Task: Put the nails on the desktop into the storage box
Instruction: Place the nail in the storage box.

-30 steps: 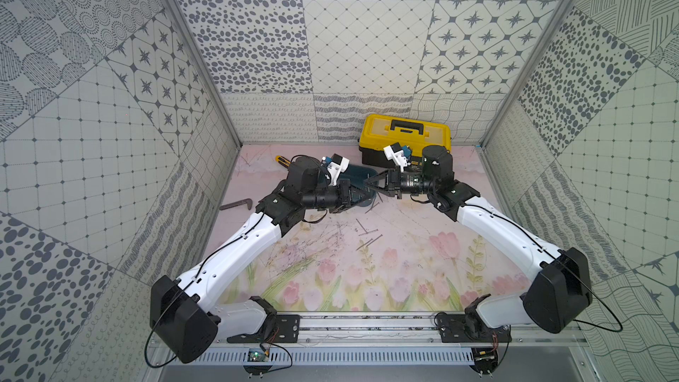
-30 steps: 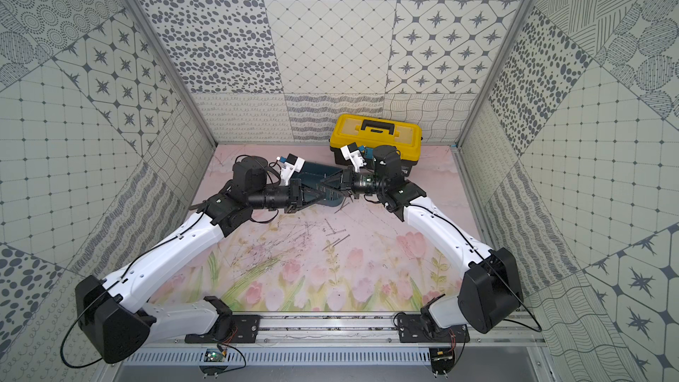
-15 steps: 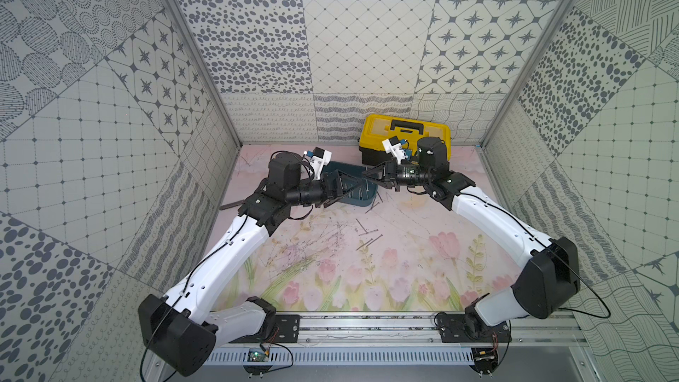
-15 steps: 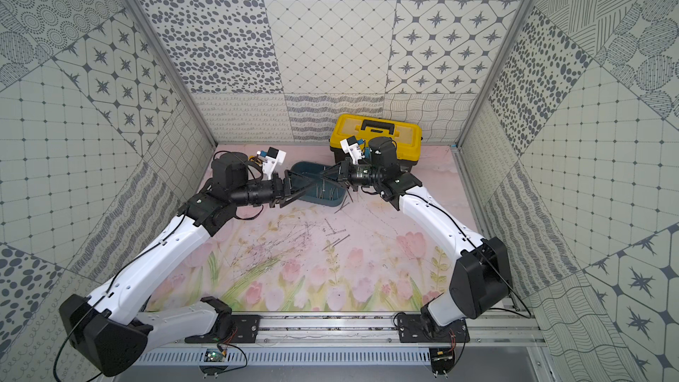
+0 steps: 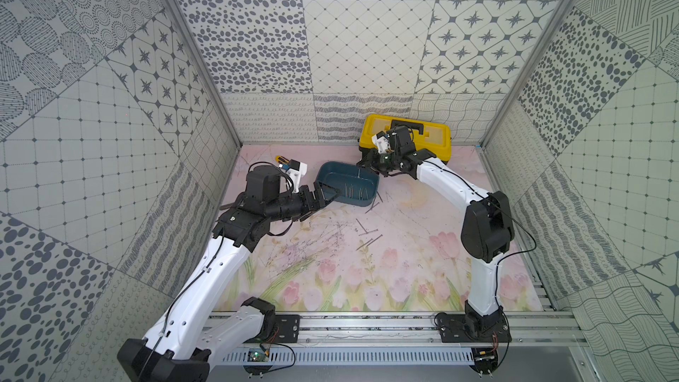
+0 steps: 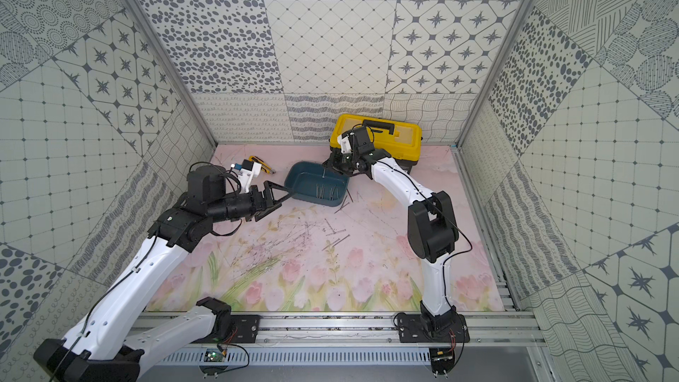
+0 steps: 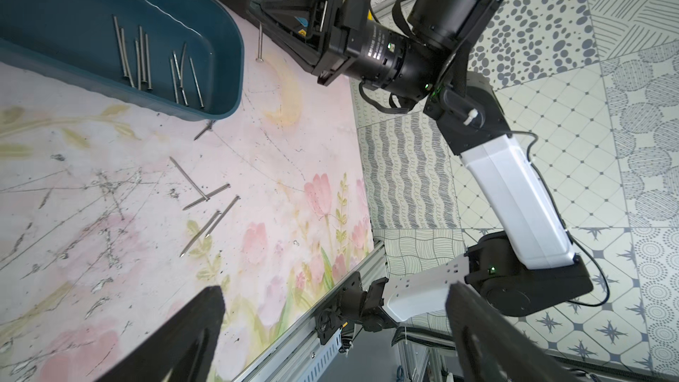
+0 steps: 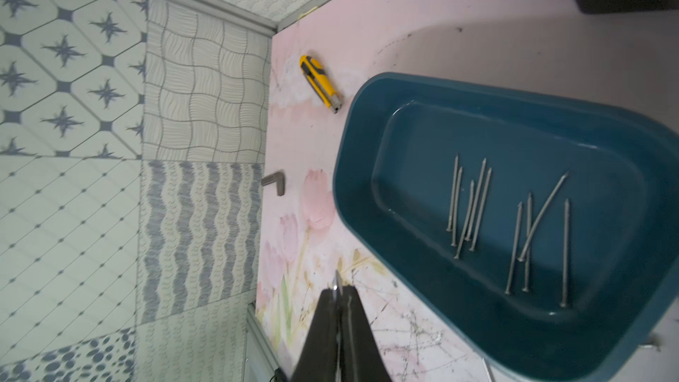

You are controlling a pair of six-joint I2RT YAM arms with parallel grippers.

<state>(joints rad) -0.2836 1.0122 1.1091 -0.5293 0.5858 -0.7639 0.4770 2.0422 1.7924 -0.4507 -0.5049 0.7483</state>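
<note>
**Location.** The storage box (image 5: pixel 327 178) sits on the desktop (image 5: pixel 404 270), toward 12 o'clock of the desktop's centre in both top views. About nine nails (image 8: pixel 472 211) lie flat on the box floor. Four loose nails (image 7: pixel 205 196) remain near the desktop's centre, at 5 o'clock from the box. Two further nails lie just beside the box's near-right corner.

**End effectors.**
- The right gripper (image 8: pixel 340 290) is at the box's 1 o'clock corner. Its jaws are closed on a single nail (image 7: pixel 260 42), pinched on the shank and standing roughly upright. These views do not settle whether it hangs over the box floor or just outside the rim.
- The left gripper (image 7: pixel 332 286) is at the box's 8 o'clock corner, jaws fully spread with nothing between them.

**Handling assessment.** The nails are judged light, rigid, smooth and very thin, so they are liable to roll on the surface or pivot in a pinch. They are best taken mid-shank, with the jaws square across the length and the fingertips brought right down to the surface. Crossed pairs warrant separating first.
</note>
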